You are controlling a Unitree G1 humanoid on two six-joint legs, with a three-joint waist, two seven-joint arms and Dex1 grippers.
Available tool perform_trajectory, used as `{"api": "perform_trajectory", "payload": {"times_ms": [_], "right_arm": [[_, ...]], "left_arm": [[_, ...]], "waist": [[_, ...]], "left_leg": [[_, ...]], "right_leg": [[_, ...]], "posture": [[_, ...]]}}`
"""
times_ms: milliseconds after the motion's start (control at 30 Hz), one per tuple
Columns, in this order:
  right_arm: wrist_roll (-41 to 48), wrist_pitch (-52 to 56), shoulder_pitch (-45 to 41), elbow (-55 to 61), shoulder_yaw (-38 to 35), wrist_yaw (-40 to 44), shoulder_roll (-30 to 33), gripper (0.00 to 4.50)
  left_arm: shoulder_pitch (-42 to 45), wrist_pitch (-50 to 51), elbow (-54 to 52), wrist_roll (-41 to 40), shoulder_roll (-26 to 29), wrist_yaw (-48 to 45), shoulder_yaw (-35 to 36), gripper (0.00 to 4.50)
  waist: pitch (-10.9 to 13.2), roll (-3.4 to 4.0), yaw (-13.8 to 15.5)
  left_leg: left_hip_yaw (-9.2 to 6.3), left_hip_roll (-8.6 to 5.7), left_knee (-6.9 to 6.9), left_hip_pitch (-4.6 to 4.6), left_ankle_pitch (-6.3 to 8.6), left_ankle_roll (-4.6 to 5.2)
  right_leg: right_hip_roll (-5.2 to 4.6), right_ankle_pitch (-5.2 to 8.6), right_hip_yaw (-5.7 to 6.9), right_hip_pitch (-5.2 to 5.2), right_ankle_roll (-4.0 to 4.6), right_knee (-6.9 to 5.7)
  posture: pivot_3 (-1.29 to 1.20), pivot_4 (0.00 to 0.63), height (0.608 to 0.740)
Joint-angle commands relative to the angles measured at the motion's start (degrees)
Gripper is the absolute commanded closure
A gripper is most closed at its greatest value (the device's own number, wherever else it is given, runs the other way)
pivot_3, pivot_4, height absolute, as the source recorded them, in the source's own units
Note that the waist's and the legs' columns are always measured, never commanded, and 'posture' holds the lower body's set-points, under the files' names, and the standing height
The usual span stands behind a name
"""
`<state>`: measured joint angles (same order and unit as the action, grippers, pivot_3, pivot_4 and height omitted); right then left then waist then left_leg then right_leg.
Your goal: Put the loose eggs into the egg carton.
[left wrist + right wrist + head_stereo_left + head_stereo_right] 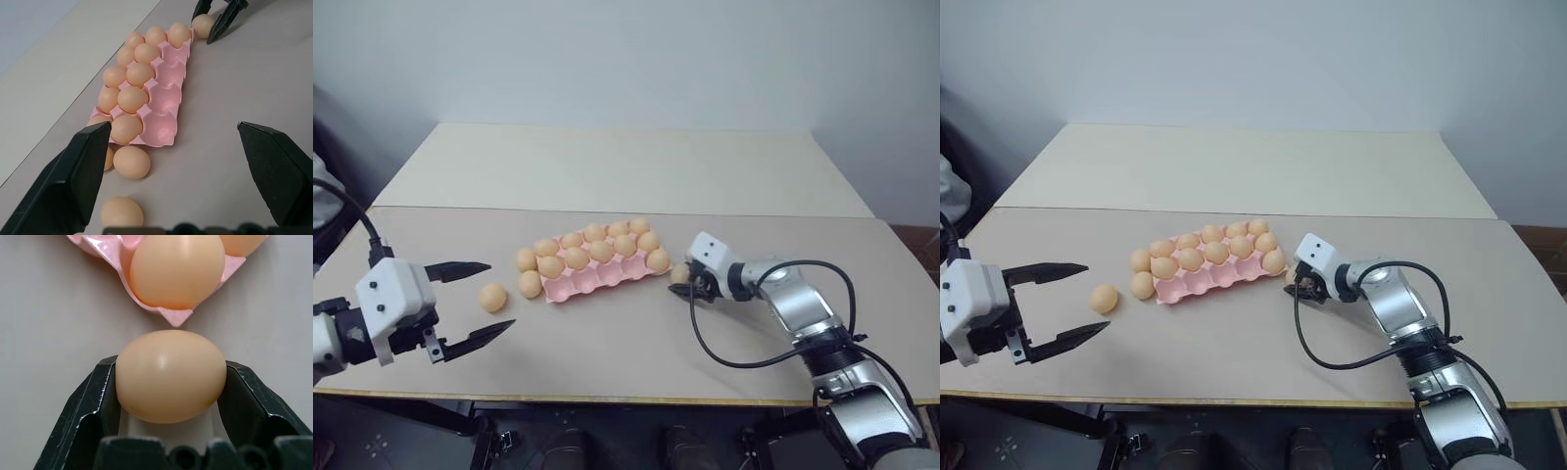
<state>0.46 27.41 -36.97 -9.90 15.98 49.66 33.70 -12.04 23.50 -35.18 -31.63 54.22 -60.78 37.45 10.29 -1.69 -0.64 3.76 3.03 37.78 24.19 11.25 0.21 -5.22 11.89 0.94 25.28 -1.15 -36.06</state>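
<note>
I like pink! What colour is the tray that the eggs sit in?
Yes, the egg carton is pink. It shows best in the left wrist view.

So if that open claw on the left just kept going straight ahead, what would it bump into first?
Probably the loose egg lying low between the left gripper's open jaws, then another egg and the egg carton; depth is hard to judge.
</note>
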Motion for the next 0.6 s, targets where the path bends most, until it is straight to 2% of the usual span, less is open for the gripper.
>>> {"api": "perform_trajectory", "payload": {"times_ms": [33,267,433,600], "right_arm": [[-1.7,-0.4,0.4,3.3,-3.0,-1.0,3.9,1.83],[-0.1,0.0,-2.4,11.3,-4.2,0.1,3.8,1.83],[-0.7,-3.2,-3.6,15.3,-1.7,-0.5,-0.9,1.83],[-2.4,-5.2,-5.6,13.2,1.5,-2.4,-7.1,1.83]], "left_arm": [[0.1,-1.8,-0.1,0.3,0.1,-0.2,1.7,0.00],[1.2,-3.0,2.3,0.6,0.9,-0.8,1.1,0.00],[1.4,-3.6,3.8,1.2,1.1,-1.4,1.3,0.00],[1.5,-3.4,3.5,1.4,0.9,-1.1,0.6,0.00]], "waist": [[0.0,0.00,0.1],[0.0,0.00,-0.7],[0.0,0.00,-0.6],[0.0,-0.01,-0.4]], "left_leg": [[0.00,-0.01,0.00,0.01,0.00,0.00],[0.02,0.08,0.00,-0.02,0.00,0.00],[0.02,0.16,0.00,-0.03,0.00,0.00],[0.04,0.11,0.00,0.01,0.00,0.00]], "right_leg": [[-0.02,0.00,0.00,0.01,0.00,0.01],[0.12,-0.01,-0.07,0.07,0.00,-0.05],[0.19,-0.03,-0.05,0.07,0.01,-0.05],[0.11,-0.04,-0.06,0.08,0.01,-0.01]], "posture": [[0.00,0.150,0.740],[0.00,0.150,0.740],[0.00,0.150,0.740],[0.00,0.150,0.740]]}}
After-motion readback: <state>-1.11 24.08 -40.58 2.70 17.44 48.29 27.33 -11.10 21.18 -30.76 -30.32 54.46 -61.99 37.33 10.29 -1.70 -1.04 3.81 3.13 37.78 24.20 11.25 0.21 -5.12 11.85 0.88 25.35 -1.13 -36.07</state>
